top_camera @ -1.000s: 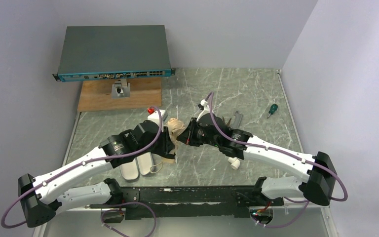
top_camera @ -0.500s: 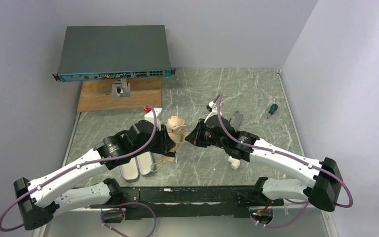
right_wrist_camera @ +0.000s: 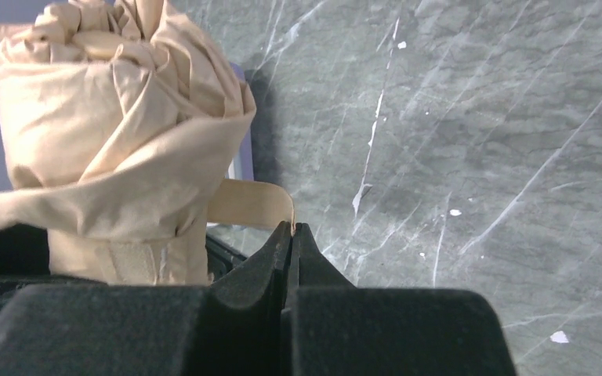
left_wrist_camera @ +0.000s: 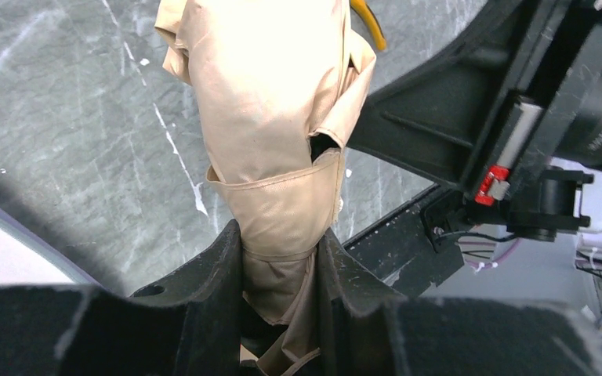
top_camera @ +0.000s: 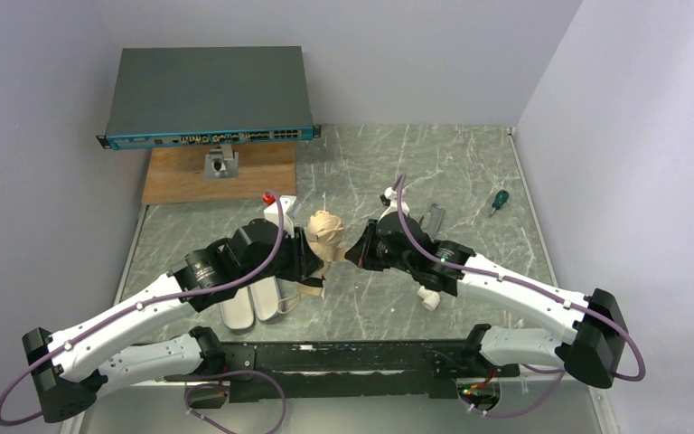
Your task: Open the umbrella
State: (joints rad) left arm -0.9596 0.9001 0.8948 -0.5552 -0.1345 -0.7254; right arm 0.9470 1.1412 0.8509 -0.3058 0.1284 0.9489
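Observation:
The folded cream-beige umbrella (top_camera: 325, 231) is held upright above the table between the two arms. My left gripper (left_wrist_camera: 280, 262) is shut on its lower fabric part, with the rolled canopy (left_wrist_camera: 270, 94) sticking out beyond the fingers. My right gripper (right_wrist_camera: 291, 229) is shut on the beige strap tab (right_wrist_camera: 251, 205), which runs from the umbrella's wrapped body (right_wrist_camera: 117, 133) to the fingertips. In the top view the right gripper (top_camera: 351, 253) sits just right of the umbrella and the left gripper (top_camera: 312, 262) just left of it. The handle and shaft are hidden.
Two lavender-grey case shells (top_camera: 251, 307) lie under the left arm. A network switch (top_camera: 208, 98) stands on a wooden board (top_camera: 221, 174) at the back left. A green-handled screwdriver (top_camera: 499, 201) lies at the right. A small grey part (top_camera: 436, 217) lies behind the right arm.
The left gripper has lifted the umbrella and stood it more upright. The right gripper has drawn slightly right with the strap tab.

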